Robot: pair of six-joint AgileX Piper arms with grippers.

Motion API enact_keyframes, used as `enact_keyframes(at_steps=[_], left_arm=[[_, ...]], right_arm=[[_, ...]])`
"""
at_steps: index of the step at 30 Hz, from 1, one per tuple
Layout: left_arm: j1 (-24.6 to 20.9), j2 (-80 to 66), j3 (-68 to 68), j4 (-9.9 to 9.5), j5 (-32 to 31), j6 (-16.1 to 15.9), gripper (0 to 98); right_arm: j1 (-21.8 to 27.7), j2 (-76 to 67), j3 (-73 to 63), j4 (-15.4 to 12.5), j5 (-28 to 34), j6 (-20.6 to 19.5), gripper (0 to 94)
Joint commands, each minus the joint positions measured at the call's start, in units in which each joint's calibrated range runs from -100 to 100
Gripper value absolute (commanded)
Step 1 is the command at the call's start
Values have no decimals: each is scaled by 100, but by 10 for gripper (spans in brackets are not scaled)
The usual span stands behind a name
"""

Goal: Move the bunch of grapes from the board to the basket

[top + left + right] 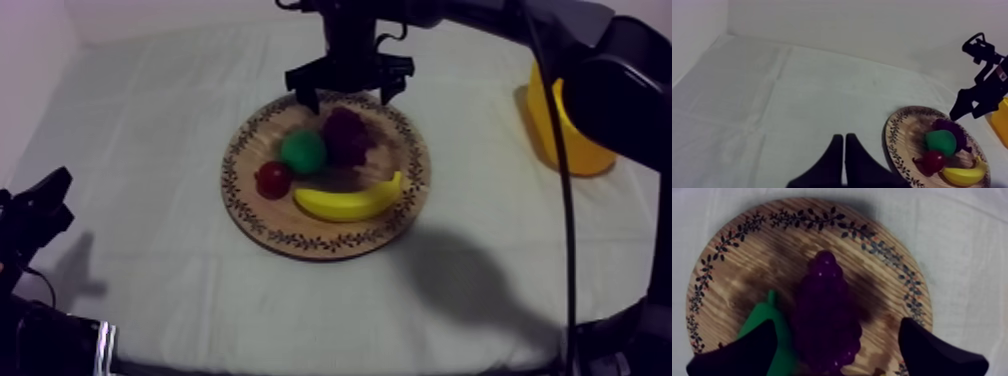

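Observation:
The purple bunch of grapes [345,135] lies on the far half of the round wooden board [405,200], beside a green pear [302,152]. My right gripper [350,96] hangs open just above the board's far rim, over the grapes and not touching them. In the right wrist view the grapes [827,313] sit between the spread fingers [937,350] of the right gripper [838,324], with the pear [764,323] beside them. The yellow basket [560,130] stands at the right, partly hidden by the right arm. My left gripper [843,160] is shut on nothing, low at the left [40,210].
A small red fruit [272,180] and a banana [348,203] lie on the board's near half. From the left wrist view the board [892,140] is at the right, with the right gripper [972,105] above its far side. Bare cloth lies around the board.

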Motion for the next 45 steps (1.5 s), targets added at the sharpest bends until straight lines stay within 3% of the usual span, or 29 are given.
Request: enact_keyframes(at_steps=[1,15,17,22,26,45], left_arm=[[-2,0,-2,1,1,-1,1],[-2,0,-2,1,1,3,1],[-2,0,-2,1,1,3,1],[-2,0,-2,1,1,3,1],[-2,0,-2,1,1,3,1],[-2,0,-2,1,1,3,1]], right_arm=[[11,122,11,-18,-70,-1,696],[17,832,-49,-173,-510,158,678],[10,897,-46,-190,-576,182,625],[8,923,-1,-189,-705,190,359],[30,710,52,-151,-687,191,282],[574,-1782,1445,376,-851,310,270]])
